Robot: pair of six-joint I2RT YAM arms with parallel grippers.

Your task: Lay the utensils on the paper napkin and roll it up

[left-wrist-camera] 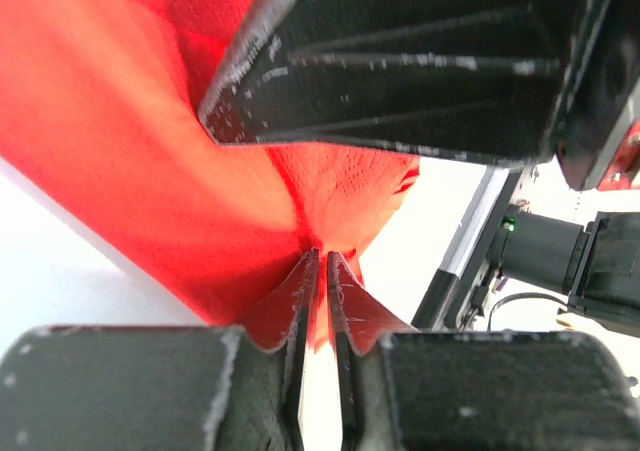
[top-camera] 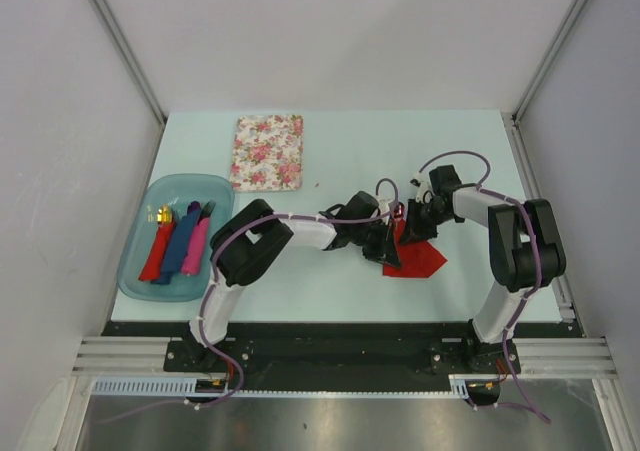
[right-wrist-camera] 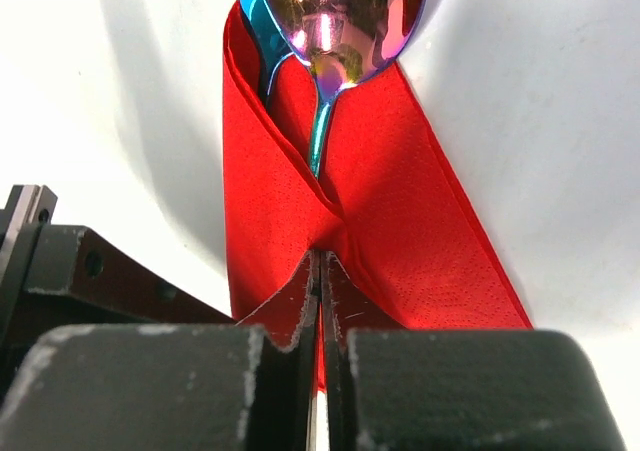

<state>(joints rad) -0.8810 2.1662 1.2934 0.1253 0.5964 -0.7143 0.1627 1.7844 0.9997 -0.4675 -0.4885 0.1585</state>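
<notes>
The red paper napkin [top-camera: 418, 257] lies at mid-table between both arms, partly folded. My left gripper [top-camera: 388, 241] is shut on a pinch of the napkin [left-wrist-camera: 150, 151] at its left side. My right gripper [top-camera: 412, 221] is shut on a fold of the napkin [right-wrist-camera: 400, 231] at its far side. In the right wrist view the spoon [right-wrist-camera: 340, 21], with a shiny iridescent red-gold head and thin blue handle, lies inside the napkin fold just beyond my fingertips. A blue edge beside it [right-wrist-camera: 262, 41] may be the fork; the rest is hidden under the napkin.
A blue tray [top-camera: 140, 261] at the left holds red, blue and pink napkin rolls [top-camera: 182, 239], one with a gold-tipped utensil [top-camera: 161, 214]. A floral napkin pad [top-camera: 267, 152] lies at the back. White walls enclose the table.
</notes>
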